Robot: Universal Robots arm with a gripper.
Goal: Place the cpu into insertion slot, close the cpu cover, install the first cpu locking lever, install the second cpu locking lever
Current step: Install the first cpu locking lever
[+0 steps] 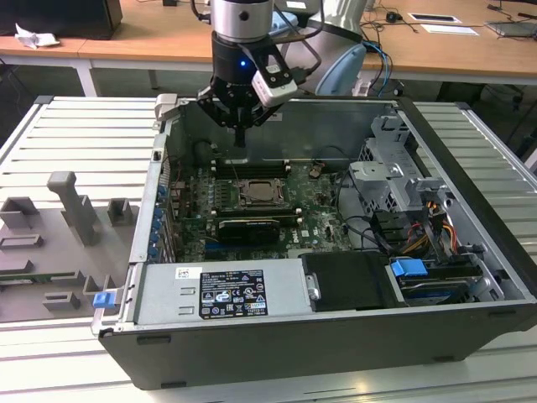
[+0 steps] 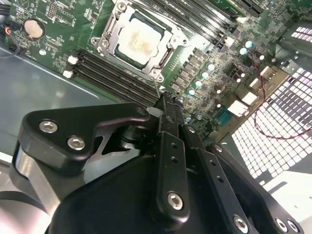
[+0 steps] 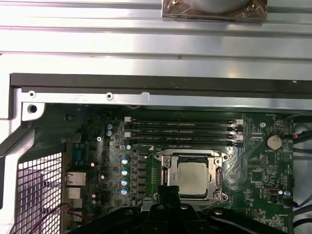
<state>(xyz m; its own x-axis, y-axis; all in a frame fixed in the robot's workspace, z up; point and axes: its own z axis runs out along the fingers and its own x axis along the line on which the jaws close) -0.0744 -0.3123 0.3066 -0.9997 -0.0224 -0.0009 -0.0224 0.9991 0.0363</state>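
The gripper [image 1: 241,138] was seen over the back part of the computer case [image 1: 336,126], its fingers pressed together with nothing held between them. Below it, well apart, the cpu [image 3: 191,177] was seated in the insertion slot [image 1: 239,189], and the cpu cover [image 3: 166,175] appeared folded down around it. Whether the 2 levers were locked could not be told. It was judged that a lever could slip off such narrow tips and spring back, or the memory slots [image 3: 183,131] just beside could be scratched.

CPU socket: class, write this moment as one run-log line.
cpu in insertion slot | cpu cover down over it | gripper shut, empty, above board
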